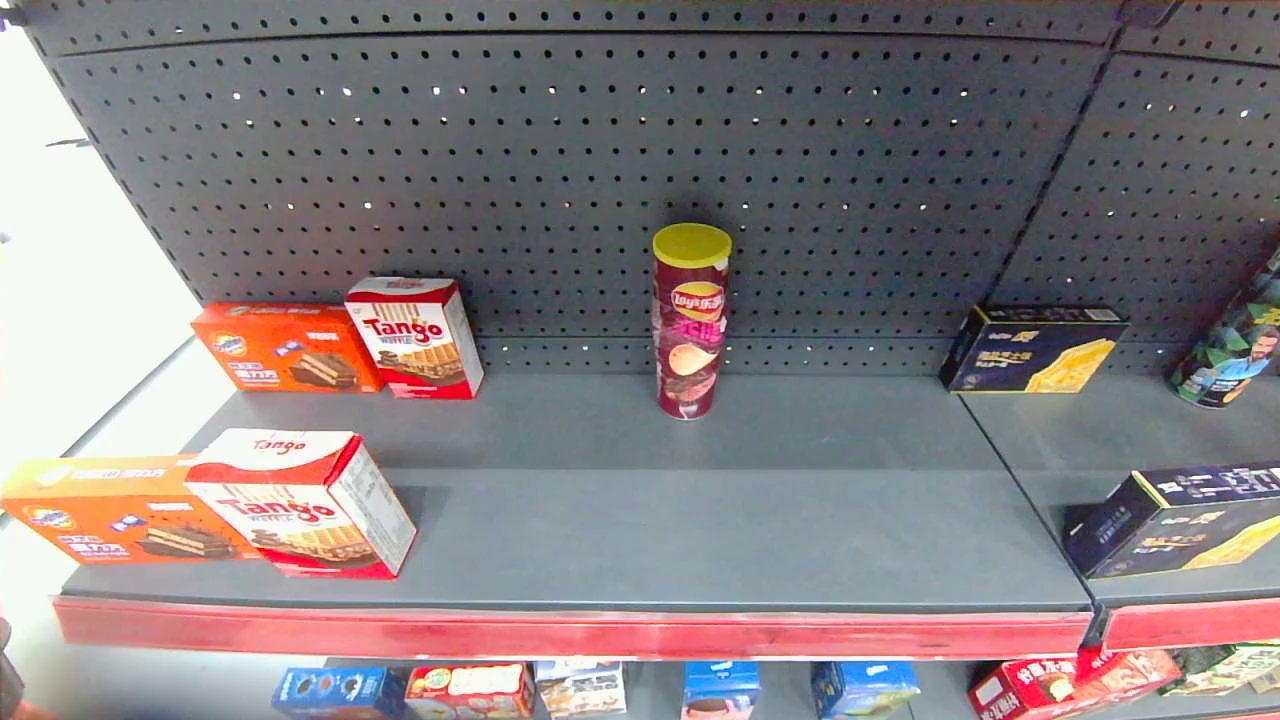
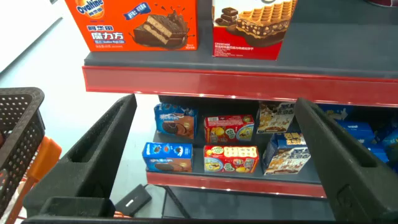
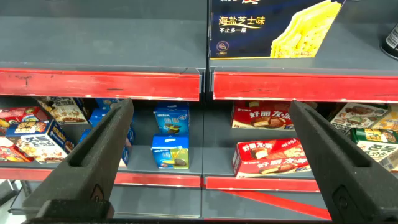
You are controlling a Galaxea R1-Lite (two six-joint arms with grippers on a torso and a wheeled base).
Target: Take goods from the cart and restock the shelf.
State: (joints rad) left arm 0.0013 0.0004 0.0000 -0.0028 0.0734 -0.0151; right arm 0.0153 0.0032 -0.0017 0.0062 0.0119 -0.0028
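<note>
**A:** How did the left side stand?

**B:** A black mesh basket [image 2: 17, 137] sat beside the left arm. I took it for the cart, though what lay inside could not be made out. The left tool [image 2: 214, 104] was spread wide with nothing between its fingers, low in front of the red lip [image 2: 249, 84].

**A:** And the shelf?

**B:** The shelf [image 1: 700, 500] carried a front orange box [image 1: 100, 508] touching a front wafer box [image 1: 300, 500] at its left end, near the edge. A rear orange box [image 1: 285, 345] and a rear wafer box [image 1: 420, 335] stood against the pegboard [image 1: 600, 150] behind them. A tall chip can [image 1: 690, 320] stood upright and alone at the back, mid-shelf, with bare board before it. The next bay to the right held a rear dark box [image 1: 1035, 348] and a front dark box [image 1: 1180, 520].

**A:** The right tool?

**B:** The right tool [image 3: 211, 104] was just as wide and just as empty, facing the lip below the front dark box.

**A:** What could have gone wrong from there?

**B:** Three things, I judged. Either arm, rising from that low position, could have caught the red lip. Stock pushed in on the left could have nudged the front boxes over the edge, since they sat so near it. And the can, tall and narrow, would likely have toppled at a light brush from an arm placing goods beside it.

**A:** And the pick itself?

**B:** With the contents unseen, a reach into the basket risked snagging a finger on the mesh.
</note>
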